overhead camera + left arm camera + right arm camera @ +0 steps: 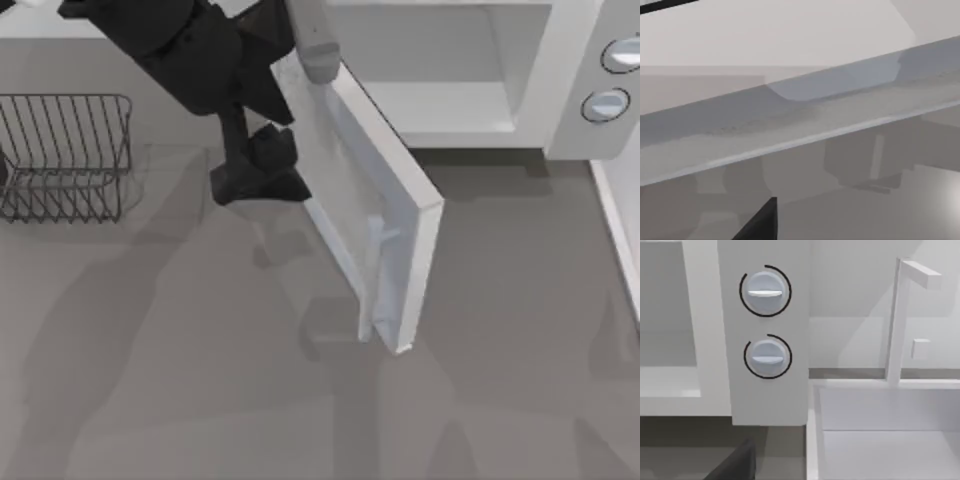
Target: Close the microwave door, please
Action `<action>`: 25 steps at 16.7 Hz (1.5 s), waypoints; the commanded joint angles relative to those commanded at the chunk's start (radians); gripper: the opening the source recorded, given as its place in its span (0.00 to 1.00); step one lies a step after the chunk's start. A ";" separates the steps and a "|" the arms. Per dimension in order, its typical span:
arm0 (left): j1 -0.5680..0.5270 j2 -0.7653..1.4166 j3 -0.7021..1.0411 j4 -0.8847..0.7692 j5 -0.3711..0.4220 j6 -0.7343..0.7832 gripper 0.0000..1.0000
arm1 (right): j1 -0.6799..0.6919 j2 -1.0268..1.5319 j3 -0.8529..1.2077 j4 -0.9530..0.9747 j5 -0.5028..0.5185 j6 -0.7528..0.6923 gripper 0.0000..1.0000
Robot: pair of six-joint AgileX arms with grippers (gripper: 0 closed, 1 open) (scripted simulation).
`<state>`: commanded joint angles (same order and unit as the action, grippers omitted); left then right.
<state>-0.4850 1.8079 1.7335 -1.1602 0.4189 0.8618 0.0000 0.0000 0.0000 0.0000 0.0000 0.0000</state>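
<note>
The door (375, 235) is standing partly open in the centre of the top view, hinged at the upper middle and angling toward the lower centre, handle (378, 237) facing lower left. The left end effector (258, 170) is sitting against the door's outer face, left of centre, evidently placed to push it toward the microwave (520, 70) at upper right; I cannot tell how its fingers are set. A rack (65, 155) is sitting at the left on the counter (200, 380).

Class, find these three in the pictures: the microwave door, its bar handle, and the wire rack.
microwave door (345, 170), top view, on its window pane.
bar handle (377, 240), top view, on the bar's middle.
wire rack (65, 155), top view, on its wire grid.
</note>
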 joint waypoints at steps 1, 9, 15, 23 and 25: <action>0.000 0.000 0.000 0.000 0.000 0.000 0.62 | 0.000 0.000 0.000 0.000 0.000 0.000 1.00; 0.000 0.000 0.000 0.000 0.000 0.000 0.02 | 0.000 0.000 0.000 0.000 0.000 0.000 1.00; 0.000 0.000 0.000 0.000 0.000 0.000 0.00 | 0.000 0.000 0.000 0.000 0.000 0.000 1.00; -0.025 0.018 0.022 0.007 -0.009 -0.027 0.00 | 0.000 0.000 0.000 0.000 0.000 0.000 1.00; -0.039 0.028 0.032 0.010 -0.014 -0.041 0.00 | 0.000 0.000 0.000 0.000 0.000 0.000 1.00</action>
<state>-0.5244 1.8355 1.7659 -1.1499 0.4053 0.8206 0.0000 0.0000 0.0000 0.0000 0.0000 0.0000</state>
